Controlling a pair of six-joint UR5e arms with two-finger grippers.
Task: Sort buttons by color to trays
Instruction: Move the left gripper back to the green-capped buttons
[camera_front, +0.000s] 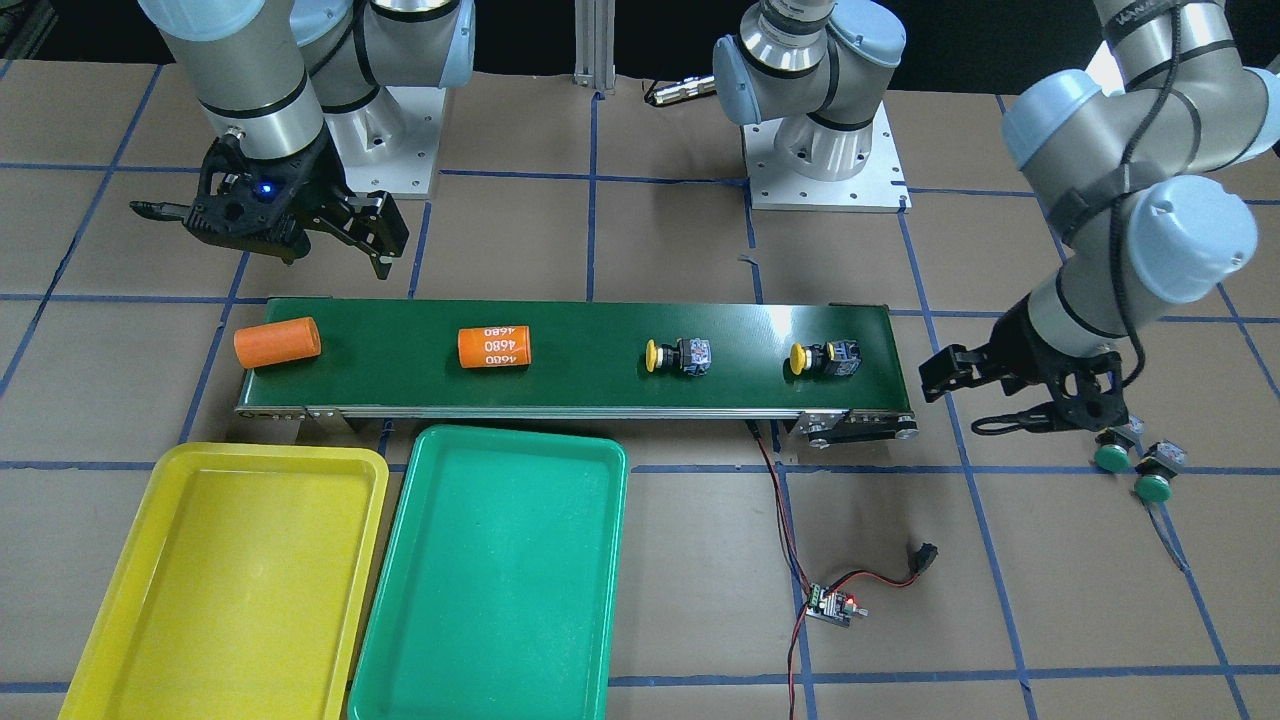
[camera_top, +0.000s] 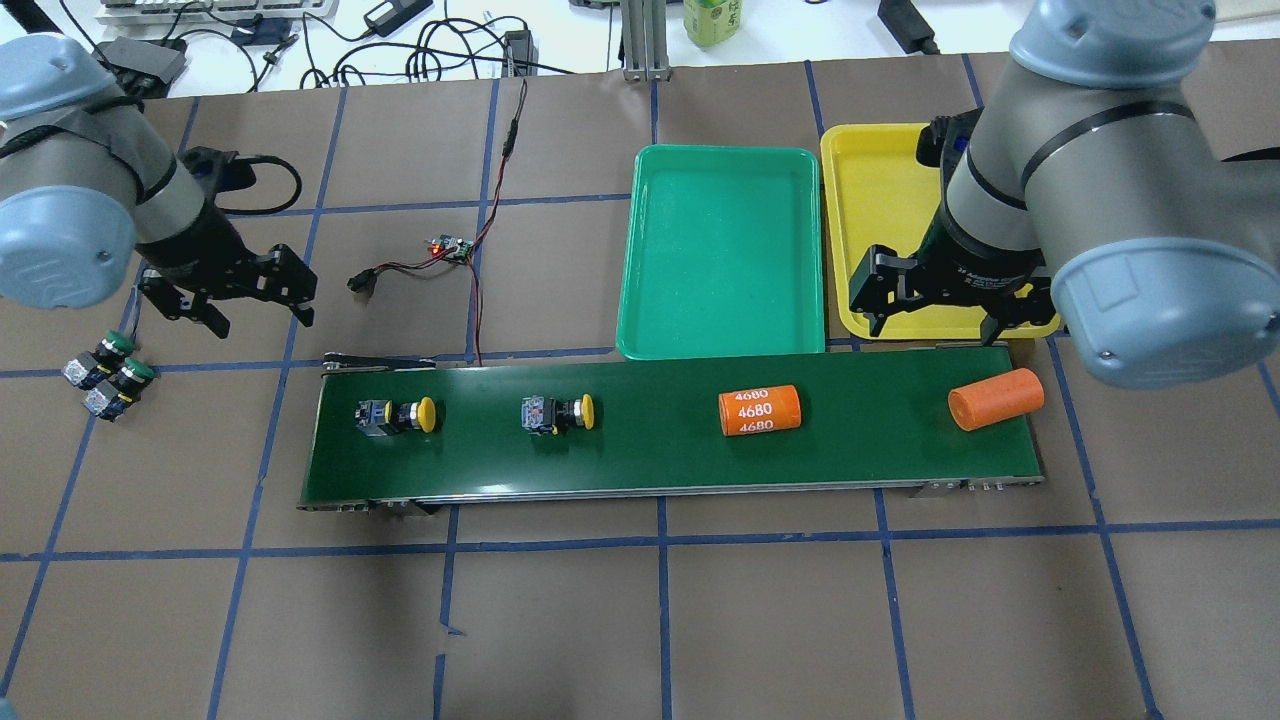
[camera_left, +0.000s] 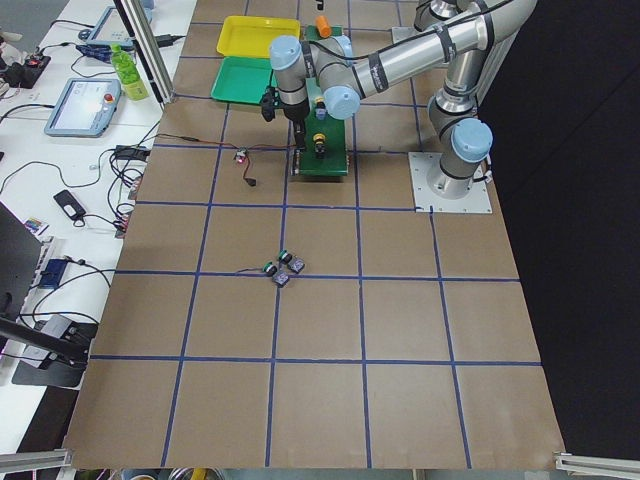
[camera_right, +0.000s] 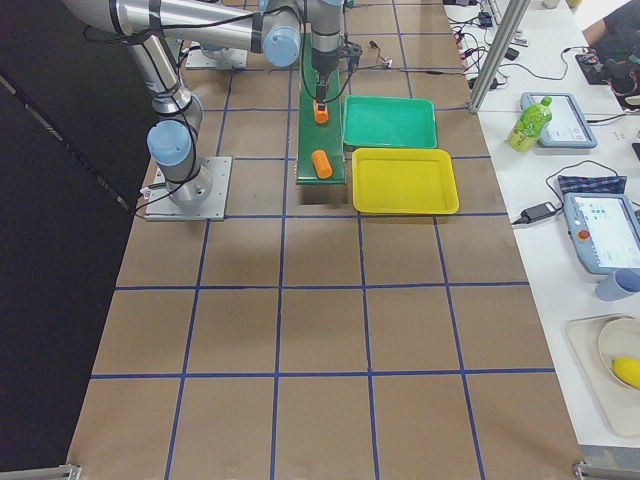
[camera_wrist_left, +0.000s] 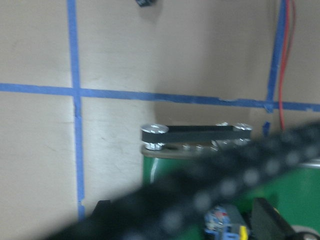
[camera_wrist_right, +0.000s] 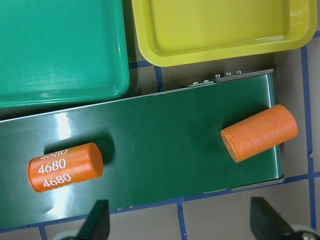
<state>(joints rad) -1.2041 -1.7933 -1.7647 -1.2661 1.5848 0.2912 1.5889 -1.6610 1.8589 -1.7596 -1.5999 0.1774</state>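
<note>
Two yellow-capped buttons (camera_top: 400, 415) (camera_top: 560, 412) lie on their sides on the dark green belt (camera_top: 650, 455); the front view shows both buttons (camera_front: 675, 357) (camera_front: 822, 358). Two green-capped buttons (camera_top: 100, 358) (camera_top: 122, 385) lie together on the table off the belt's end. My left gripper (camera_top: 258, 312) hangs open and empty between that pair and the belt. The green tray (camera_top: 720, 250) and the yellow tray (camera_top: 880, 200) lie side by side beyond the belt, both bare. My right gripper (camera_top: 935, 322) is open and empty above the belt's right half.
Two orange cylinders (camera_top: 760, 410) (camera_top: 995, 398) lie on the belt's right half, one printed 4680. A small controller board (camera_top: 450, 249) with red and black wires lies on the table behind the belt. A blurred cable crosses the left wrist view.
</note>
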